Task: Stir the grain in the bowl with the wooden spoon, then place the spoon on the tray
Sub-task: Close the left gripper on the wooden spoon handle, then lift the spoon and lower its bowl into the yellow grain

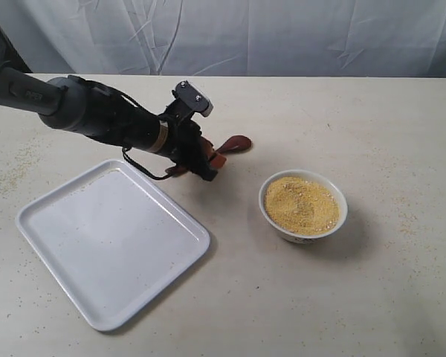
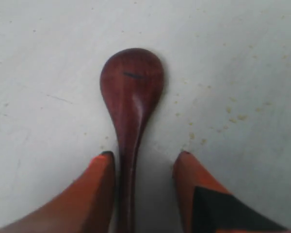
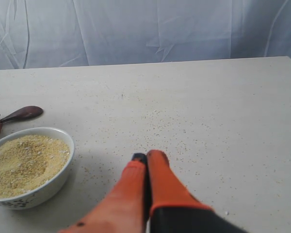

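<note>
The dark wooden spoon [image 1: 234, 143] lies flat on the table, left of and behind the white bowl [image 1: 305, 236] of yellow grain [image 1: 302, 204]. My left gripper [image 1: 212, 160] is down at the spoon's handle, between the tray [image 1: 111, 238] and the bowl. In the left wrist view the spoon [image 2: 132, 92] points away with its handle between the orange fingers of the left gripper [image 2: 145, 155]. One finger touches the handle and the other stands apart, so the jaws are open. My right gripper [image 3: 148, 156] is shut and empty, hovering over the table beside the bowl [image 3: 43, 191].
Loose grains are scattered on the tabletop around the bowl and near the tray's far left corner. A white cloth backdrop hangs behind the table's far edge. The right arm is outside the exterior view.
</note>
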You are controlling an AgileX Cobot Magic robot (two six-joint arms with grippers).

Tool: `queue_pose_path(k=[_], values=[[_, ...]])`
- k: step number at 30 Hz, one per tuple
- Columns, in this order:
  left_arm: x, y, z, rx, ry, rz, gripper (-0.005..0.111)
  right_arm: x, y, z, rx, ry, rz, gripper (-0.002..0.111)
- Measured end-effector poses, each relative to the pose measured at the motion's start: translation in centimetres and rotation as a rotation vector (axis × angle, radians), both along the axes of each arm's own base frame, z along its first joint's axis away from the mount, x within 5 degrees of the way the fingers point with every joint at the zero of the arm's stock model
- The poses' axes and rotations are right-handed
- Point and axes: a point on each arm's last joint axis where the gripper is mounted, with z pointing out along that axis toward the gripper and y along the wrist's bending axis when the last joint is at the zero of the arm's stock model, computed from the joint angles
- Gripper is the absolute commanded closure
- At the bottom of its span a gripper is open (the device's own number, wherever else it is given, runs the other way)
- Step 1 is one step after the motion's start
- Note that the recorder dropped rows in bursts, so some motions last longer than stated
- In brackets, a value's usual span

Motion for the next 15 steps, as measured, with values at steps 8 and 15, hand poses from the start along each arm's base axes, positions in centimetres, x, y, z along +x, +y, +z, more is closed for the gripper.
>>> queue_pose_path(k=[8, 15], values=[[-0.23, -0.17, -0.06, -0.008, 0.015, -0.018, 0.107, 0.00, 0.00, 0.00, 0.000, 0.000, 0.000, 0.109], [-0.39, -0.30, 0.27, -0.027, 0.033, -0.024, 0.107, 0.00, 0.00, 0.00, 0.000, 0.000, 0.000, 0.109]])
